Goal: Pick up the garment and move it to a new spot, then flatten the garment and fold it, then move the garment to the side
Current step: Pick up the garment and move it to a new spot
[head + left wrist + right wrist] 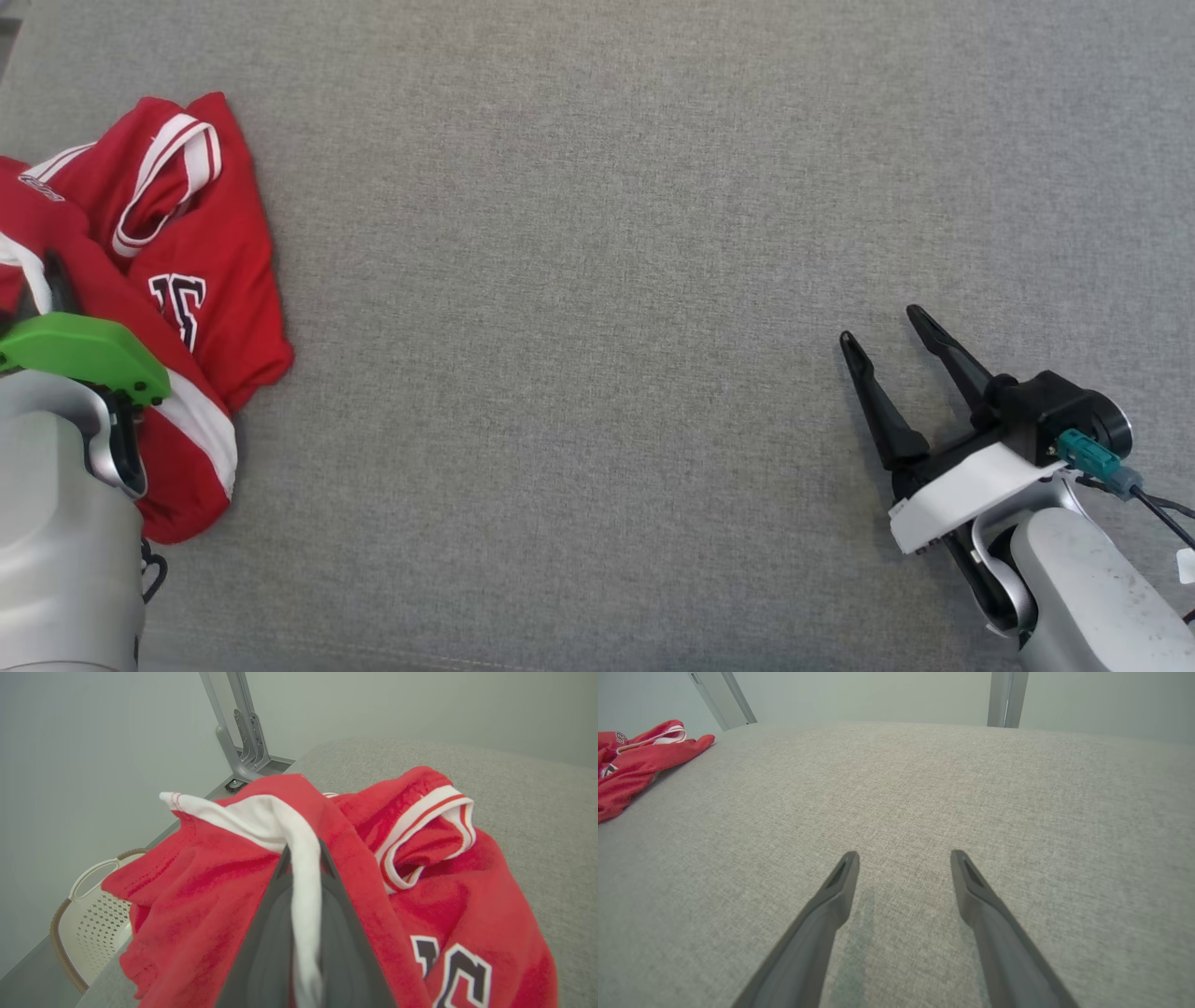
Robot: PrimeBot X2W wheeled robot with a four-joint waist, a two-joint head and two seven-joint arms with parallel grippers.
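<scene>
Red jersey (210, 891): I have my left gripper (303, 858) clamped on its white trim (261, 821), ready for lifting; right gripper (879, 325) spread wide, empty, well clear.

Soft fleecy cloth garment (210, 905), coarse woven table cover (597, 280), matt plastic right claw (904, 853), perforated plastic basket (93, 914).

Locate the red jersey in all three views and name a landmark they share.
Head view: jersey at the far left, partly under the left arm.
Left wrist view: jersey centre and bottom, white trim pinched in the left gripper.
Right wrist view: jersey in the upper left corner.
Shared landmark: the grey fabric surface beneath it.
</scene>
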